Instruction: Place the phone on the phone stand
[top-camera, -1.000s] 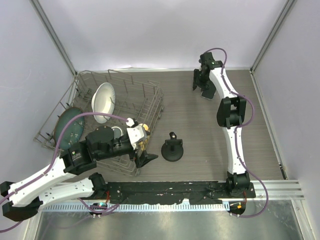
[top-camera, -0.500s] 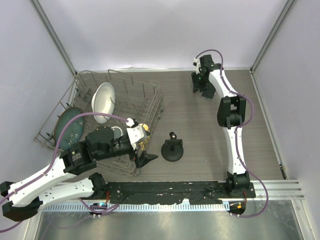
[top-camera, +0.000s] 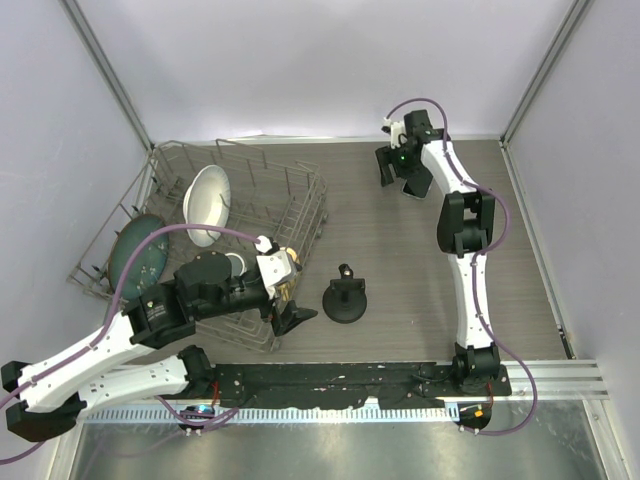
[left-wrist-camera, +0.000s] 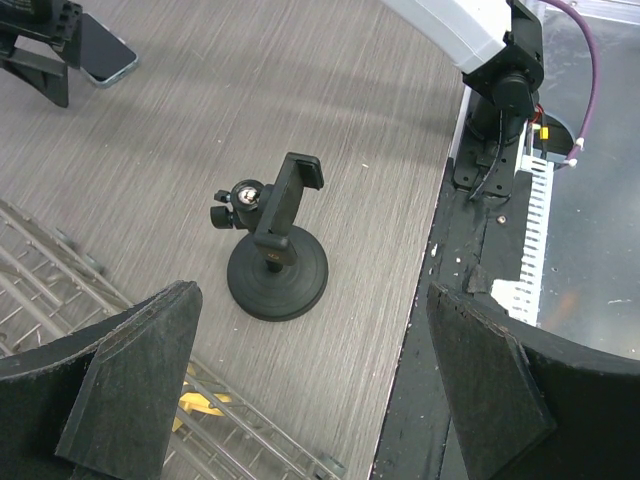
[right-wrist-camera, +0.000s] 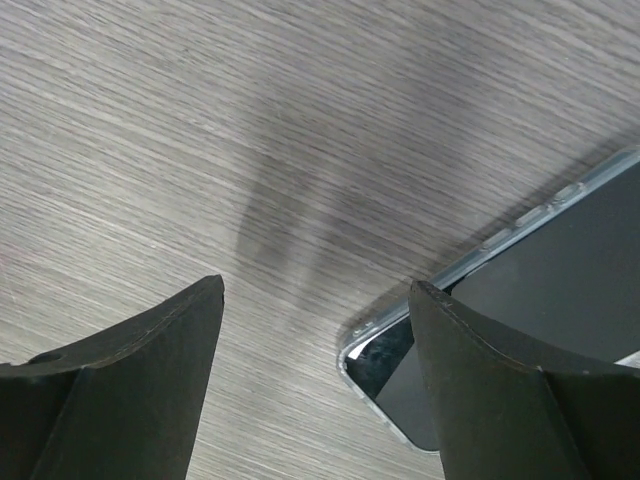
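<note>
On your left, the wire dish rack (top-camera: 300, 205) holds a round white bowl (top-camera: 208, 203) and a dark green plate (top-camera: 140, 255). At its near corner your left gripper (top-camera: 288, 312) hangs with its jaws spread wide, gripping nothing. Just right of it the matte black phone stand (left-wrist-camera: 277, 280) sits upright on the grey wood-grain table (top-camera: 400, 270), with a domed round base and a flat clamp. Far right, at the back, your right gripper (right-wrist-camera: 315, 290) has its jaws parted. The glossy, round-cornered phone (right-wrist-camera: 520, 300) lies flat beside one finger, ungripped.
</note>
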